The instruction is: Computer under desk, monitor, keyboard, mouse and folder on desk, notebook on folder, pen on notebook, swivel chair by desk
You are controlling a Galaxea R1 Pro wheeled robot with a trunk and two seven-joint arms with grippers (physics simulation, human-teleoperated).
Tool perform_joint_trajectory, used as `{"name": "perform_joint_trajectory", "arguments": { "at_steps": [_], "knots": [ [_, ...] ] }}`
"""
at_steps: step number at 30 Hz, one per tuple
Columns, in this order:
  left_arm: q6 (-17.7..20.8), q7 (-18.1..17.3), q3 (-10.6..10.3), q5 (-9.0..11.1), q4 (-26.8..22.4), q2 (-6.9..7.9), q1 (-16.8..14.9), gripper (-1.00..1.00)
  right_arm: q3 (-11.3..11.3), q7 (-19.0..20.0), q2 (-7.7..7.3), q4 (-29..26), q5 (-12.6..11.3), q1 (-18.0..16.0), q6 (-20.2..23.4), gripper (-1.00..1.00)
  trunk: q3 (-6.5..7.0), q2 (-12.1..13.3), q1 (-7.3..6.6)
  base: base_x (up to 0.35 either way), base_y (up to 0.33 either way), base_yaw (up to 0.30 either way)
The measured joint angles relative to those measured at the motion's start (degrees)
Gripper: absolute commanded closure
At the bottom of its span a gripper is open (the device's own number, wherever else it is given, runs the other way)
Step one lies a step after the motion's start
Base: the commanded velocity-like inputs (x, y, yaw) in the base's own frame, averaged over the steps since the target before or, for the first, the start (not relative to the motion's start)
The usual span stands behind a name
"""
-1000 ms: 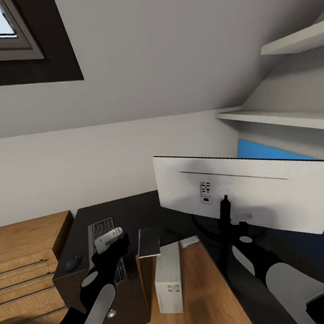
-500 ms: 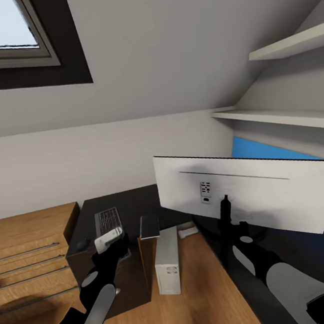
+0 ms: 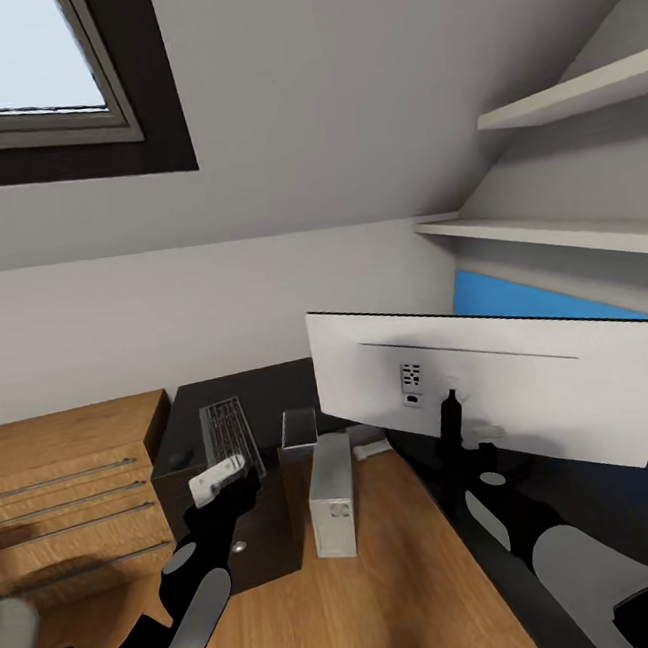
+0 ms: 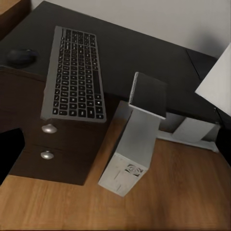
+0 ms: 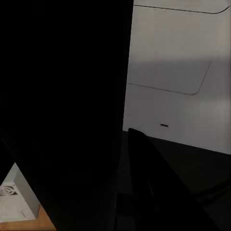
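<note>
In the head view the camera has swung since a second ago, so the tabletop (image 3: 272, 395), keyboard (image 3: 228, 436), mouse (image 3: 179, 459) and computer (image 3: 332, 496) sit further right and a grey chair edge (image 3: 13, 641) has come in. The right claw (image 3: 450, 420) stays clenched on the monitor (image 3: 503, 394) stand, and I cannot tell the left claw's (image 3: 220, 475) state. The left wrist view shows the keyboard (image 4: 74, 74) lying on the tabletop (image 4: 139, 57) with the mouse (image 4: 19, 56) near it and the computer (image 4: 137, 139) standing on the floor at the drawers; the right wrist view shows the monitor's white back (image 5: 178, 72).

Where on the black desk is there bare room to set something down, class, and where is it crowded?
Free: the desk top between the keyboard and the monitor. Crowded: the drawer end, holding the keyboard and mouse, and the corner by the computer.
</note>
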Motion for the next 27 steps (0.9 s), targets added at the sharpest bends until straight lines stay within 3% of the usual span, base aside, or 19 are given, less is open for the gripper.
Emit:
{"name": "perform_joint_trajectory", "arguments": {
  "at_steps": [9,27],
  "knots": [
    [0.0,0.0,0.0,0.0,0.0,0.0,0.0,-1.0,0.0,-0.1,0.0,-0.1,0.0,0.0,0.0,1.0,0.0,0.0,0.0,-0.331,-0.099,0.0],
    [0.0,0.0,0.0,0.0,0.1,0.0,0.0,-1.0,0.0,-0.2,0.0,0.0,0.0,0.0,0.0,1.0,0.0,0.0,-0.01,-0.283,-0.221,0.0]
  ]
}}
